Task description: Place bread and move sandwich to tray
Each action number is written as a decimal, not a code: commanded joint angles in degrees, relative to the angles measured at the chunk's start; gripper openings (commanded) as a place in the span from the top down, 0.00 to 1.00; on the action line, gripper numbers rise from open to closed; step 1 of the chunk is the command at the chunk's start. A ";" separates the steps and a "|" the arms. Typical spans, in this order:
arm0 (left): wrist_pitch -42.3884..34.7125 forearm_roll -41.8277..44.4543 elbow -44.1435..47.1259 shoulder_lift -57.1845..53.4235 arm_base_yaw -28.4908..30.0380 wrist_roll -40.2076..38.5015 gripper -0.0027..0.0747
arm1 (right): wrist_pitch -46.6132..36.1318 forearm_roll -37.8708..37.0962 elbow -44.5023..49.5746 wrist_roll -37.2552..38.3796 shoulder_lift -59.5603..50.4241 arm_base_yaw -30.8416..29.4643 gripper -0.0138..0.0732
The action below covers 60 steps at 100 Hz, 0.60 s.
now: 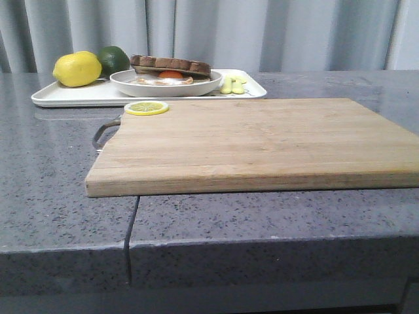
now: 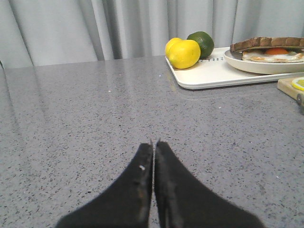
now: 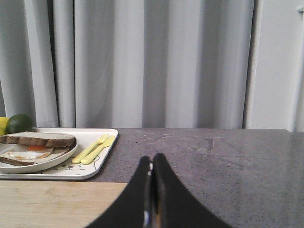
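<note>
The sandwich [image 1: 170,65] lies in a round white plate [image 1: 124,80] on the white tray [image 1: 65,97] at the back left. The bread [image 1: 171,63], a brown-crusted slice, rests on top of the fried egg with orange yolk as the upper slice. The sandwich also shows in the left wrist view [image 2: 270,45] and the right wrist view [image 3: 38,140]. My left gripper [image 2: 154,142] is shut and empty over bare counter, left of the tray [image 2: 209,76]. My right gripper [image 3: 152,156] is shut and empty near the board's far right corner. Neither gripper shows in the front view.
A bamboo cutting board [image 1: 262,144] with a metal handle lies in front of the tray, a lemon slice [image 1: 146,108] on its far left corner. A lemon [image 1: 77,69], a lime [image 1: 114,59] and yellow cutlery [image 1: 234,84] sit on the tray. Grey curtains hang behind.
</note>
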 commanded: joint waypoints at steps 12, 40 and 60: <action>-4.18 -0.71 0.82 -1.78 0.18 -0.14 0.99 | -1.77 -1.56 -1.72 -0.47 0.24 -0.46 0.92; -4.18 -0.71 0.82 -1.78 0.18 -0.14 0.99 | -1.23 -1.37 -1.72 -0.47 -0.13 -0.46 0.92; -4.18 -0.71 0.82 -1.78 0.18 -0.14 0.99 | 9.69 -13.21 -0.64 6.73 -4.82 -4.88 0.92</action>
